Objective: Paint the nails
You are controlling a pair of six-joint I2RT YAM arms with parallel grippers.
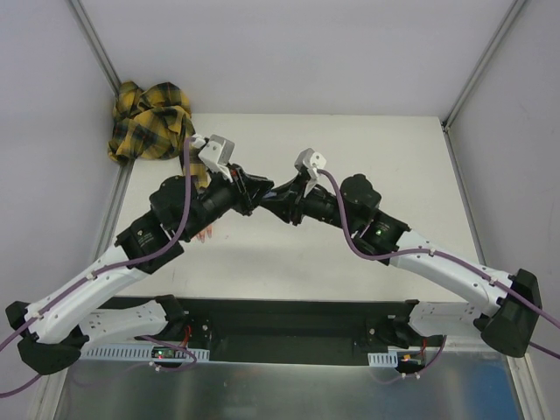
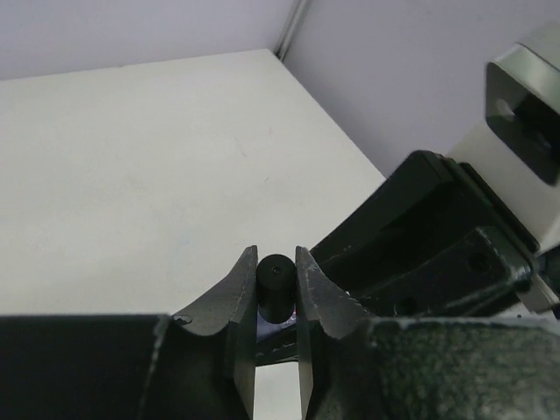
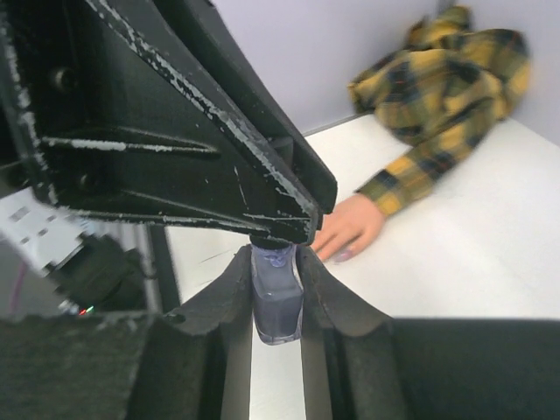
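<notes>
- Surface (image 1: 350, 149): white, with both my arms meeting over its middle.
- Plaid sleeve (image 1: 150, 118): yellow-black, bunched at the 10 o'clock corner of the surface, against the wall.
- Fake hand (image 3: 348, 226): lies flat on the surface, fingers pointing toward the bottle.
- Right gripper (image 3: 276, 262): narrowed to a slim gap, clamped on the upright purple bottle (image 3: 277, 306).
- Left gripper (image 2: 276, 262): pinched tight on the black cap (image 2: 275, 284), directly above the bottle.
- Nails (image 3: 341, 255): purplish, at 8 o'clock from the bottle, near but apart.
</notes>
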